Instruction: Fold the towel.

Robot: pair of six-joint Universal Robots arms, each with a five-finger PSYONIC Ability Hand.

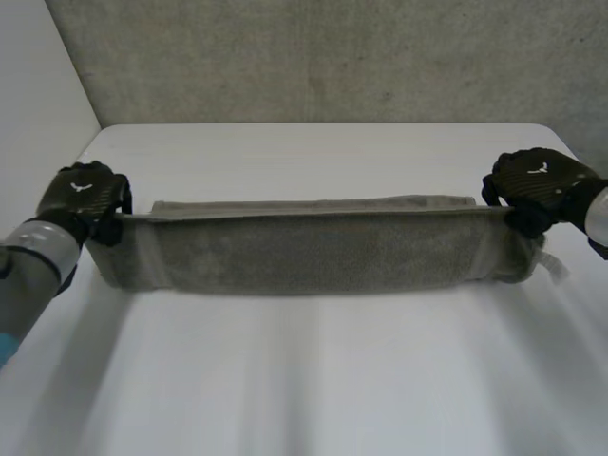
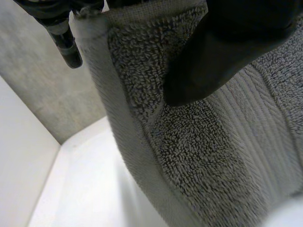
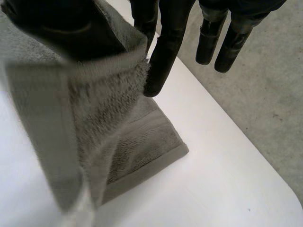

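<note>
The towel (image 1: 313, 249) is stretched between 2 hands, its lower part resting on the worktop (image 1: 313, 380). The left hand (image 1: 84, 195) pinches its left end and the right hand (image 1: 534, 185) its right end (thumb against fingers). If either pinch slips, that end would likely drop and skew the fold.

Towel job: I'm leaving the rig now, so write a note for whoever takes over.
Left hand: shut on the left end of the towel.
Right hand: shut on its right end.
The towel is stretched between them, top edge raised, lower part resting on the white table.
Done: both ends gripped and lifted.
Left: probably carry the held edge across and lay it down to finish the fold.
</note>
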